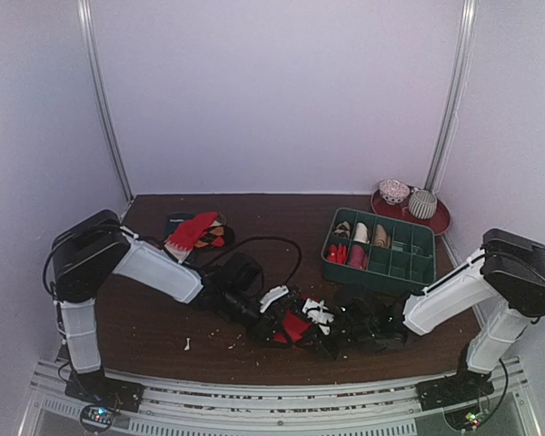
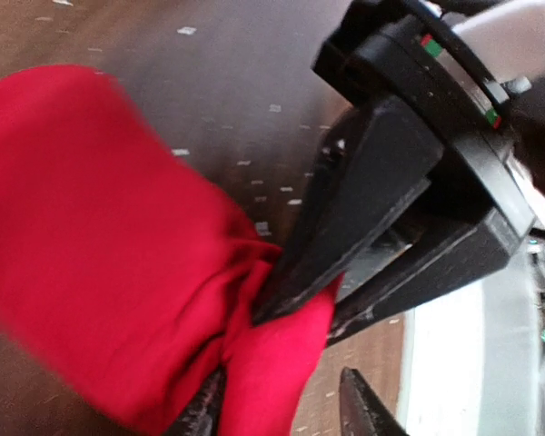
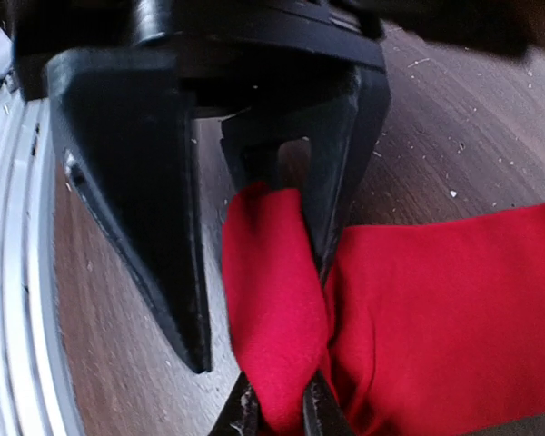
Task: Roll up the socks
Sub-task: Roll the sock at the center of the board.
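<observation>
A bright red sock (image 1: 295,327) lies near the table's front middle. My left gripper (image 1: 277,309) reaches it from the left and my right gripper (image 1: 341,334) from the right. In the left wrist view my left gripper (image 2: 280,380) is shut on a bunched end of the red sock (image 2: 100,236). In the right wrist view my right gripper (image 3: 280,391) is shut on a fold of the red sock (image 3: 454,300), right beside the left gripper's fingers (image 3: 136,209).
A green divided tray (image 1: 418,272) with rolled bundles stands at the right. A red plate (image 1: 440,221) with two bowls sits behind it. A pile of red and dark socks (image 1: 196,232) lies at the back left. White specks dot the brown table (image 1: 145,318).
</observation>
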Motion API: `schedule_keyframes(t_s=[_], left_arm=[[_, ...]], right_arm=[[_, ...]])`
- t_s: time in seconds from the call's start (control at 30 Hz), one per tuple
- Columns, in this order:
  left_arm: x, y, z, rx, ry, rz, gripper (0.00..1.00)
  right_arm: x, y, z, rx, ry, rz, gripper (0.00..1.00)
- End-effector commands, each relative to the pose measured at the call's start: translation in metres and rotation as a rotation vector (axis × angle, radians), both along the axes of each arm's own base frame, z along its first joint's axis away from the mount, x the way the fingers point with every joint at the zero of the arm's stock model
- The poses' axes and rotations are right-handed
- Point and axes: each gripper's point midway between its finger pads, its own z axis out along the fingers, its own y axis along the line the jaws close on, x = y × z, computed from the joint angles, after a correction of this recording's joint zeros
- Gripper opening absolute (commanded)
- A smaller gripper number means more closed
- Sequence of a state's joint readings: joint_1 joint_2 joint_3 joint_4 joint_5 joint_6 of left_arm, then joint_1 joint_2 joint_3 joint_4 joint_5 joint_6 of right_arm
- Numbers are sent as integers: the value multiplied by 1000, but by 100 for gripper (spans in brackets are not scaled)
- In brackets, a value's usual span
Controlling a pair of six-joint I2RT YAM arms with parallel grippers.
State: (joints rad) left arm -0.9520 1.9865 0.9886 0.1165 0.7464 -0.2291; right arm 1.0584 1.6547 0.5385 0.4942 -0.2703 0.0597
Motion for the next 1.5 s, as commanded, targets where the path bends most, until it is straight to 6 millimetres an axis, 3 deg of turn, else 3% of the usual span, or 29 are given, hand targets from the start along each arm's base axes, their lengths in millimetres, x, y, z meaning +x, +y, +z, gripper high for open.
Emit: schedule_keyframes(t_s=[0.0, 0.07, 0.2, 0.23, 0.3, 0.4, 0.6, 0.77, 1.0, 1.23, 1.47], left_arm=[[43, 33, -15, 153, -230, 180, 51], [55, 28, 13, 52, -331, 228, 56], [55, 38, 54, -132, -488, 281, 58], [53, 39, 73, -222, -553, 283, 58], [39, 49, 93, -336, -651, 264, 61], [23, 54, 103, -419, -756, 213, 64], [-10, 30, 77, -451, -711, 30, 65], [-29, 12, 48, -409, -656, -52, 61], [-18, 12, 20, -306, -646, -17, 58], [-2, 26, 47, -336, -780, 93, 62], [-3, 18, 23, -286, -766, 22, 58]], right_arm=[[-36, -38, -58, -105, 336, -62, 11], [-41, -42, -63, -100, 395, -77, 10], [-47, -42, -70, -90, 527, -83, 10], [-47, -40, -70, -79, 573, -86, 10], [-53, -37, -68, -60, 659, -62, 10], [-57, -37, -67, -64, 757, -42, 11], [-52, -44, -72, -85, 926, -44, 11], [-45, -44, -79, -129, 946, -12, 11], [-42, -50, -84, -152, 967, 11, 11], [-41, -51, -83, -144, 971, 25, 11], [-39, -53, -85, -144, 971, 14, 11]])
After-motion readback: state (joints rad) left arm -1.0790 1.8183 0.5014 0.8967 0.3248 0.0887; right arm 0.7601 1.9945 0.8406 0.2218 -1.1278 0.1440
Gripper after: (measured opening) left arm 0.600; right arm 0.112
